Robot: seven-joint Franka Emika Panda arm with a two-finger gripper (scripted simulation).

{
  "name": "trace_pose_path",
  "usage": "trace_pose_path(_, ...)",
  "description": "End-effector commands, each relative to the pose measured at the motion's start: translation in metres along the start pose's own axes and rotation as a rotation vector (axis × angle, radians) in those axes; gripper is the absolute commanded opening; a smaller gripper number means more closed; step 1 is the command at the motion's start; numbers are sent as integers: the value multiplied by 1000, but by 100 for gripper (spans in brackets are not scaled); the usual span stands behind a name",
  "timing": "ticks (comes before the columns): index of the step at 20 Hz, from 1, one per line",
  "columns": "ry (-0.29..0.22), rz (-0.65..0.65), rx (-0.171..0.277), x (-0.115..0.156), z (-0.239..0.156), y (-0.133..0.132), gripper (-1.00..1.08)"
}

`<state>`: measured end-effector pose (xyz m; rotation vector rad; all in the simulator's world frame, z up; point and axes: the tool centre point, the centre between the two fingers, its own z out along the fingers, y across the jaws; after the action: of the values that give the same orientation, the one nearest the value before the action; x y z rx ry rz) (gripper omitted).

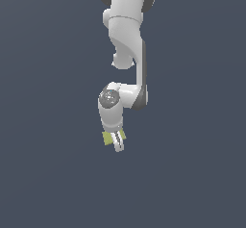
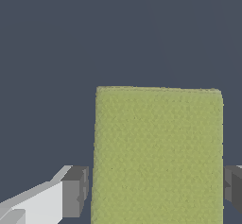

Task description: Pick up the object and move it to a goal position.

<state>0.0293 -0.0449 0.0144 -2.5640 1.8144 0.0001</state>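
background: plain dark slate surface
object [image 2: 158, 157]: small flat yellow-green block, likely light, stiff, matte; grip across narrow sides
fingers [image 2: 75, 191]: straddling block, small gaps visible, not clamped

only a plain dark blue-grey ground [image 1: 53, 174] lies all around.

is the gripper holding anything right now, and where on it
It cannot be told for sure. The yellow-green block sits between the gripper fingers, but a gap shows beside one finger, so no firm hold on its sides is visible.
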Motion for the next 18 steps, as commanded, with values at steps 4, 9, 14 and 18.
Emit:
trace_pose_path(4,0,1,0,1,5,0,-100)
trace_pose_path(9,0,1,0,1,5,0,-100)
trace_pose_path(14,0,0,0,0,3,-1,-100)
trace_pose_path(18,0,0,0,-9,-1,-4,-100)
